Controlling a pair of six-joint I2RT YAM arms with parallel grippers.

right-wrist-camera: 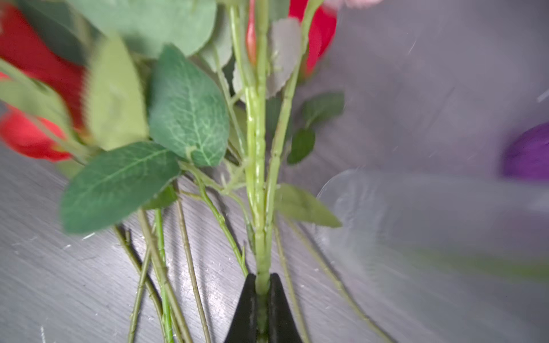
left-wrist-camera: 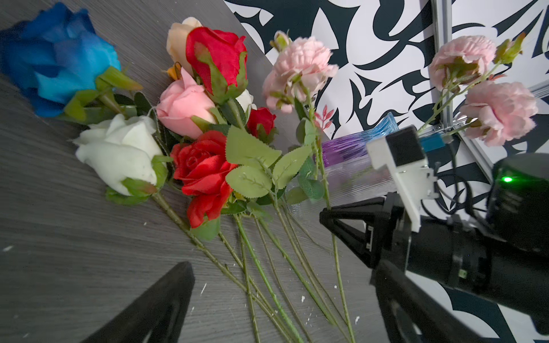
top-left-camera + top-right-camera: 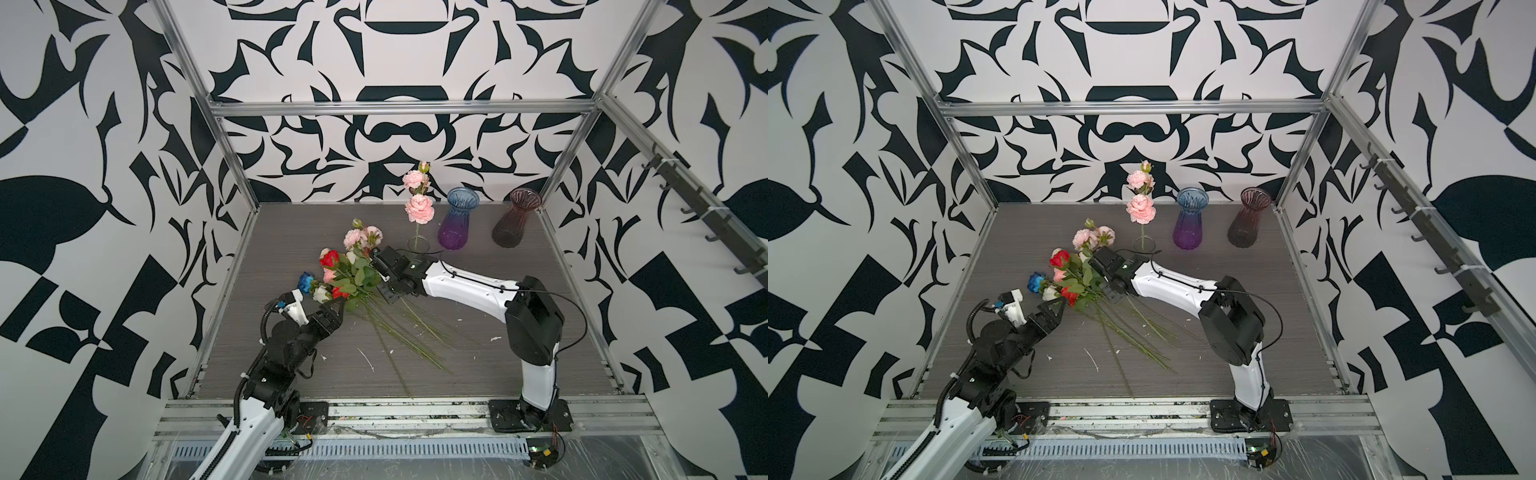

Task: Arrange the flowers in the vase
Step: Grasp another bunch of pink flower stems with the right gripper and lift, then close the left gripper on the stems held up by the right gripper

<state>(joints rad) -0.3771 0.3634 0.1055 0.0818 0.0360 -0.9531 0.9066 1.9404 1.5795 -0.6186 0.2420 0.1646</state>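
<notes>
I logged flowers (image 2: 205,166): matt cloth petals, veined cloth leaves, smooth plastic stems; table (image 3: 291,232) was matt grey wood-grain; blue-purple vase (image 3: 455,224) and smoky vase (image 3: 515,224) were ribbed glossy glass; frame rail (image 3: 399,108) looked brushed metal; right gripper (image 1: 263,294) was matt black plastic, arm shell (image 3: 465,282) glossy white plastic.

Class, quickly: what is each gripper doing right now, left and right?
Left gripper: open, holding nothing.
Right gripper: closed on a flower stem.
</notes>
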